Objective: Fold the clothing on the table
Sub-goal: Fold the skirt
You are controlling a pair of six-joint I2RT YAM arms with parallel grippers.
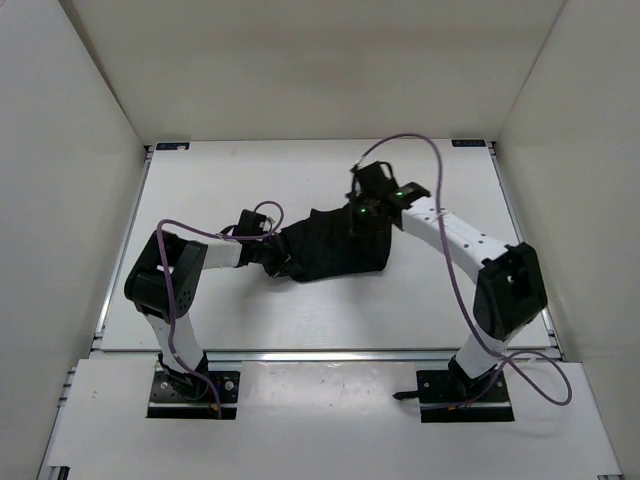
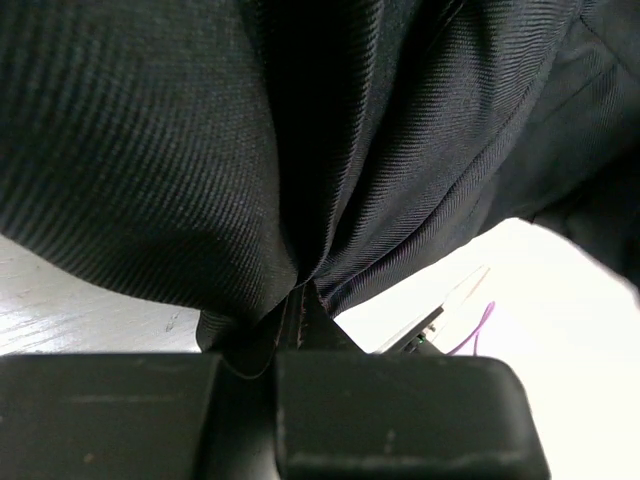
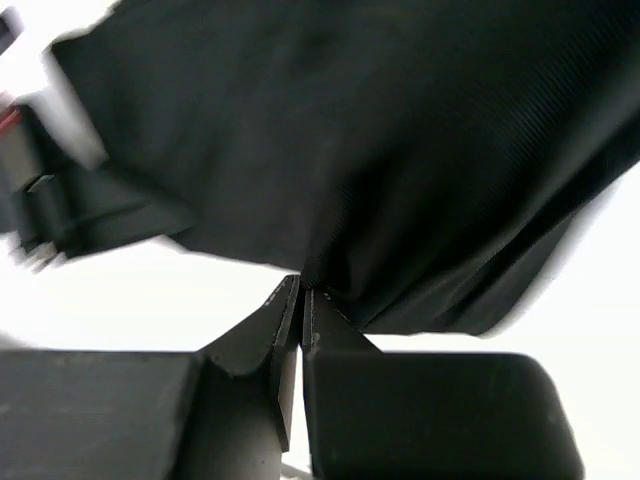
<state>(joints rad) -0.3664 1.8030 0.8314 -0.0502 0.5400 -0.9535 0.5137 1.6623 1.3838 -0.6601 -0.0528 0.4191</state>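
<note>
We are pinching the black pleated fabric garment [image 1: 335,248] at two ends above the flat white bench [image 1: 300,310].

Our left hand [image 2: 300,305] is pressing its fingers together on a gathered fold at the garment's narrower left end, and our right hand [image 3: 302,292] is clamping its fingers on the cloth at the far right edge. The garment is sitting bunched near the middle of the bench, stretching between our two hands, with folds fanning away from each pair of fingertips.

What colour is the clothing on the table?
The clothing is black, finely ribbed; clearest in the left wrist view.
</note>
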